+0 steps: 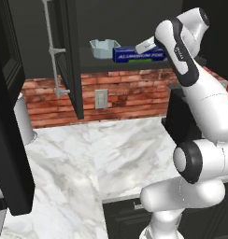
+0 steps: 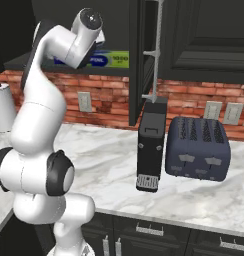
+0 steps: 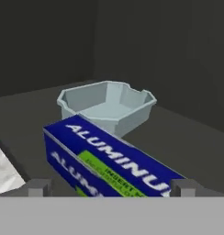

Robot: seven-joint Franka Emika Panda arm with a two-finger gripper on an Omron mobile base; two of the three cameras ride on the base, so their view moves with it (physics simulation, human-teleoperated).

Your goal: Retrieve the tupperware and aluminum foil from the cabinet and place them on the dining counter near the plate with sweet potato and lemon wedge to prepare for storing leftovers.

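Observation:
On the open cabinet's shelf sits the pale blue-grey tupperware [image 1: 103, 48], an open tub, also seen in the hand view [image 3: 107, 105]. Right beside it lies the aluminum foil [image 1: 139, 55], a blue box with white lettering [image 2: 111, 59]. In the hand view the aluminum foil [image 3: 109, 163] lies nearest, angled across the frame, with the tupperware just behind it. My gripper [image 1: 144, 47] is raised to shelf height at the foil box. It is open [image 3: 111, 188], with one dark fingertip [image 3: 38, 187] on each side of the box's near end and nothing gripped.
The dark cabinet door [image 1: 71, 56] stands open left of the shelf. Below lies a marble counter [image 1: 111, 154] against a brick wall. A black appliance [image 2: 151, 145] and a blue toaster [image 2: 196, 147] stand at the right, a paper towel roll [image 1: 22, 119] at the left.

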